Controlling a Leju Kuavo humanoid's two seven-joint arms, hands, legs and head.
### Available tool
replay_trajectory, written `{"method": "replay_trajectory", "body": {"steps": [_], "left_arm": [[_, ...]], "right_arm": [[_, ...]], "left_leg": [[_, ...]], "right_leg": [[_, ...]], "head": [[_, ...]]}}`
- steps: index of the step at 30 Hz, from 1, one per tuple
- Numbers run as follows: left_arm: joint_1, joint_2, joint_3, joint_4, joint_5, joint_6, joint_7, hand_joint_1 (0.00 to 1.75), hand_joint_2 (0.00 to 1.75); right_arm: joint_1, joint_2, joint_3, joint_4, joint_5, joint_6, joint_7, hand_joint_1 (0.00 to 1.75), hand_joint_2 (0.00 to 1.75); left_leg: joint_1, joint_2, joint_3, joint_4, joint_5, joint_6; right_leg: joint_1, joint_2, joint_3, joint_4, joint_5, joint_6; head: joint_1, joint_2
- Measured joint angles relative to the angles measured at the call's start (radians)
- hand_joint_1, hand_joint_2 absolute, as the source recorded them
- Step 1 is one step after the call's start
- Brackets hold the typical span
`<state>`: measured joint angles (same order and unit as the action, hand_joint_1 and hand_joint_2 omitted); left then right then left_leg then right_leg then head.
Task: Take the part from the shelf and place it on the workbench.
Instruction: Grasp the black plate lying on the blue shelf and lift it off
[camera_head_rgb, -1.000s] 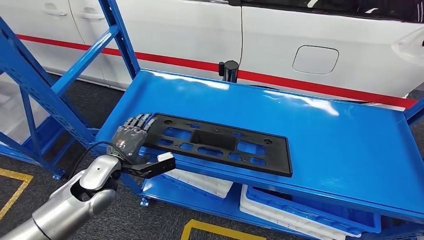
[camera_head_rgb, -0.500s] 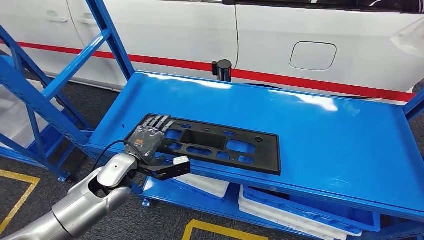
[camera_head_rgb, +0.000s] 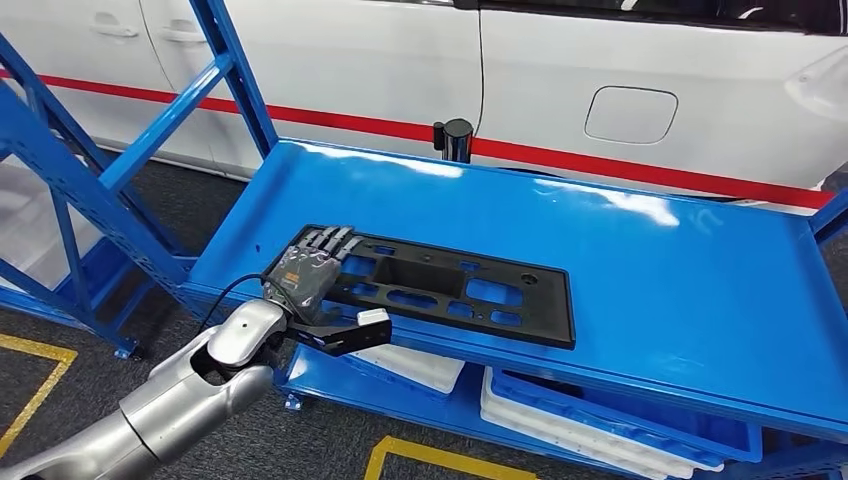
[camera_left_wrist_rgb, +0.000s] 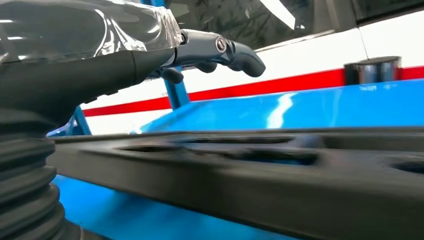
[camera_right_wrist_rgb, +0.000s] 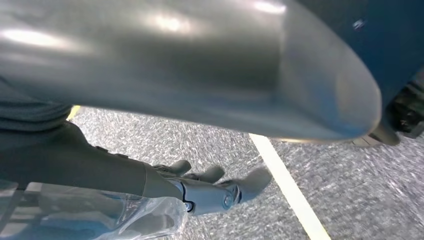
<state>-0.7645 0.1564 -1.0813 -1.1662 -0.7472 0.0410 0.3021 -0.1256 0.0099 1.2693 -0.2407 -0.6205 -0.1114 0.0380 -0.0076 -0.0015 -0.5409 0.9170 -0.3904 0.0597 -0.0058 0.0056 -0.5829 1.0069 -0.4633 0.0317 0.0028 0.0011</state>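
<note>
On the glossy blue steel shelf (camera_head_rgb: 640, 260), toward its front left corner: long flat black plastic part with rectangular cut-outs (camera_head_rgb: 440, 285), lying flat, its long side roughly parallel to the shelf's front edge. Over the part's left end: left hand (camera_head_rgb: 310, 275), silver arm rising from below the shelf edge, dark fingers (camera_head_rgb: 330, 240) laid out fairly straight and side by side above the part's top face, wrist camera's bracket reaching out in front of the shelf's front lip. Seen from the left wrist: fingers (camera_left_wrist_rgb: 220, 50) hovering above the black part (camera_left_wrist_rgb: 260, 170) with a clear gap, so no grip yet, nothing pinched. Away from the shelf, hanging over speckled grey floor with a pale painted line: right hand (camera_right_wrist_rgb: 210, 192), fingers loosely curled and apart, holding nothing. Behind the shelf: white car body with a red stripe (camera_head_rgb: 560, 90) and a short black post (camera_head_rgb: 457, 140); beneath it, white and blue trays (camera_head_rgb: 560, 410). Step in hand, by judgement: reaching and settling for the grasp. Next move likely calls for lowering the fingers onto the part's left end, closing thumb against them, then lifting level, since a long flat piece held at one end may sag or twist.
</note>
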Motion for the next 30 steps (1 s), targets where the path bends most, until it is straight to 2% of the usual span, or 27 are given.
{"method": "replay_trajectory", "body": {"steps": [1,3,4,5,6,8,9,10,13,22,24,25,26,27,29,30], "left_arm": [[-0.001,-0.002,-0.001,0.006,0.001,0.0,0.0,0.0,1.75],[-0.002,-0.003,-0.003,0.018,0.003,0.001,0.0,0.85,1.75],[-0.002,-0.004,-0.004,0.023,0.005,0.001,0.0,1.29,1.75],[-0.002,-0.004,-0.004,0.028,0.008,0.001,0.0,1.72,1.75],[-0.002,-0.004,-0.005,0.033,0.013,0.0,0.0,1.74,1.75],[-0.002,-0.004,-0.005,0.041,0.023,-0.003,0.002,1.75,1.75],[-0.002,-0.004,-0.005,0.045,0.028,-0.005,0.003,1.75,1.75],[-0.002,-0.004,-0.005,0.049,0.031,-0.005,0.003,1.75,1.75],[-0.003,-0.003,-0.004,0.055,0.036,-0.004,0.004,1.75,1.75],[-0.004,-0.003,-0.004,0.055,0.037,-0.004,0.004,1.75,1.75],[-0.007,-0.003,-0.003,0.057,0.038,-0.004,0.004,1.75,1.75],[-0.009,-0.003,-0.002,0.058,0.039,-0.004,0.004,1.75,1.75],[-0.011,-0.002,-0.002,0.06,0.04,-0.004,0.004,1.75,1.75],[-0.013,-0.002,-0.003,0.063,0.041,-0.003,0.003,1.75,1.75],[-0.019,-0.002,-0.004,0.066,0.046,-0.002,0.002,1.75,1.75],[-0.022,-0.002,-0.004,0.066,0.048,-0.002,0.001,1.75,1.75]], "right_arm": [[0.0,-0.001,0.0,0.0,0.0,0.0,0.0,0.0,0.0],[0.002,-0.002,0.001,0.0,0.0,0.0,0.0,0.0,0.0],[0.003,-0.003,0.001,0.0,0.0,0.0,0.0,0.0,0.0],[0.004,-0.004,0.001,0.0,0.0,0.0,0.001,0.0,0.0],[0.004,-0.006,0.001,0.0,0.0,0.0,0.001,0.0,0.0],[0.003,-0.009,0.001,0.0,0.001,0.0,0.001,0.0,0.0],[0.003,-0.01,0.001,0.0,0.001,0.0,0.001,0.0,0.0],[0.003,-0.011,0.001,0.0,0.001,0.0,0.001,0.0,0.0],[0.004,-0.011,0.001,0.0,0.001,0.0,0.001,0.0,0.0],[0.004,-0.011,0.001,0.0,0.001,0.0,0.001,0.0,0.0],[0.004,-0.01,0.001,0.0,0.001,0.0,0.001,0.0,0.0],[0.004,-0.01,0.001,0.0,0.001,0.0,0.0,0.0,0.0],[0.004,-0.011,0.001,0.0,0.002,0.0,0.0,0.0,0.0],[0.003,-0.011,0.001,0.0,0.002,0.0,0.0,0.0,0.0],[0.003,-0.011,0.001,0.0,0.002,0.0,0.0,0.0,0.0],[0.003,-0.011,0.001,0.0,0.002,0.0,0.0,0.0,0.0]], "left_leg": [[0.003,0.001,0.004,-0.005,0.003,0.002],[0.004,0.001,0.003,-0.007,0.004,0.004],[0.004,0.001,0.003,-0.006,0.004,0.004],[0.005,0.001,0.003,-0.006,0.004,0.004],[0.006,0.001,0.003,-0.005,0.003,0.002],[0.006,-0.001,0.002,0.001,0.0,-0.004],[0.005,-0.002,0.0,0.006,-0.003,-0.009],[0.003,-0.002,-0.002,0.009,-0.005,-0.015],[0.002,-0.003,-0.007,0.012,-0.006,-0.024],[0.004,-0.003,-0.006,0.012,-0.005,-0.027],[0.006,-0.003,-0.009,0.017,-0.011,-0.031],[0.007,-0.003,-0.018,0.038,-0.025,-0.036],[0.01,-0.003,-0.057,0.12,-0.057,-0.043],[0.012,-0.002,-0.058,0.126,-0.056,-0.044],[0.01,-0.002,-0.048,0.103,-0.043,-0.041],[0.006,-0.003,-0.011,0.023,-0.014,-0.035]], "right_leg": [[-0.002,0.0,-0.024,0.053,-0.03,0.004],[-0.005,0.0,-0.088,0.186,-0.088,0.011],[-0.007,0.0,-0.111,0.229,-0.099,0.014],[-0.009,0.0,-0.116,0.238,-0.091,0.016],[-0.01,0.0,-0.099,0.2,-0.064,0.018],[-0.014,0.0,-0.029,0.056,0.004,0.02],[-0.014,0.0,0.002,-0.008,0.027,0.017],[-0.014,0.001,0.018,-0.042,0.035,0.014],[-0.008,0.002,0.021,-0.051,0.035,0.002],[-0.005,0.002,0.02,-0.051,0.035,-0.002],[-0.009,0.002,0.021,-0.053,0.038,-0.008],[-0.011,0.001,0.022,-0.054,0.039,-0.013],[-0.013,0.0,0.022,-0.055,0.04,-0.018],[-0.013,0.002,0.024,-0.055,0.039,-0.019],[-0.01,0.006,0.025,-0.054,0.037,-0.016],[-0.009,0.008,0.026,-0.054,0.036,-0.012]], "head": [[0.001,0.0],[0.002,0.0],[0.002,0.0],[0.002,0.0],[0.002,0.0],[0.002,0.0],[0.002,0.0],[0.002,0.0],[0.001,0.0],[0.001,0.0],[0.001,0.0],[0.0,0.0],[-0.001,0.0],[-0.002,0.0],[-0.003,0.0],[-0.003,0.0]]}}
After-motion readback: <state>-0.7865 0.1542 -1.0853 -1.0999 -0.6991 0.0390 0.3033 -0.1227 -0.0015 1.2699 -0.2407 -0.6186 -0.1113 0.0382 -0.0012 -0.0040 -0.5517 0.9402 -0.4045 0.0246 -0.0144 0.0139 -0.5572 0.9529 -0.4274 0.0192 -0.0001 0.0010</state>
